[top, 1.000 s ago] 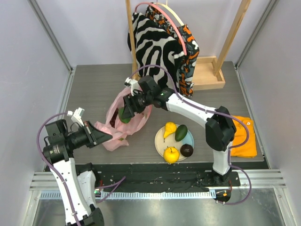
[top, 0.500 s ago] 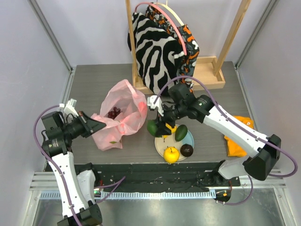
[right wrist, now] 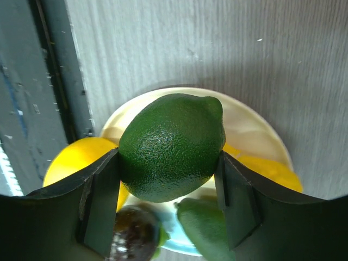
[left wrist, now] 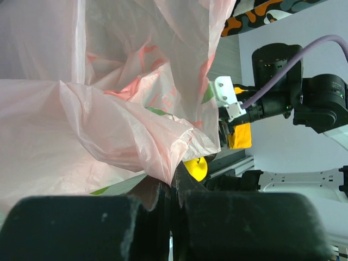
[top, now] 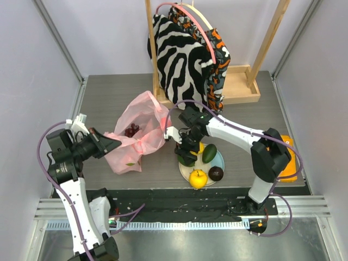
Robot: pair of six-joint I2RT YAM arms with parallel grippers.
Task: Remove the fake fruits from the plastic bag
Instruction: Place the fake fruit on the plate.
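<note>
The pink plastic bag (top: 136, 128) lies at the left of the table. My left gripper (top: 111, 142) is shut on a fold of its edge (left wrist: 163, 157), jaws pressed together. A dark grape bunch (top: 131, 130) shows inside the bag. My right gripper (top: 186, 155) is shut on a green lime (right wrist: 171, 144), held just above the cream-and-blue plate (right wrist: 255, 125). On that plate (top: 219, 161) lie a yellow-orange round fruit (top: 198, 178), a maroon one (top: 216, 173), a green avocado (top: 209, 153) and a yellow pear (top: 199, 145) partly hidden by the gripper.
A wooden rack (top: 239, 87) at the back holds a zebra-striped cloth bag (top: 174, 54) and a patterned one behind it. A folded orange cloth (top: 290, 157) lies at the right edge, partly behind my right arm. A black rail runs along the near edge.
My right gripper came out of the bag with the lime and swung right, then down over the plate. The left gripper kept its hold on the bag, shifting slightly.
</note>
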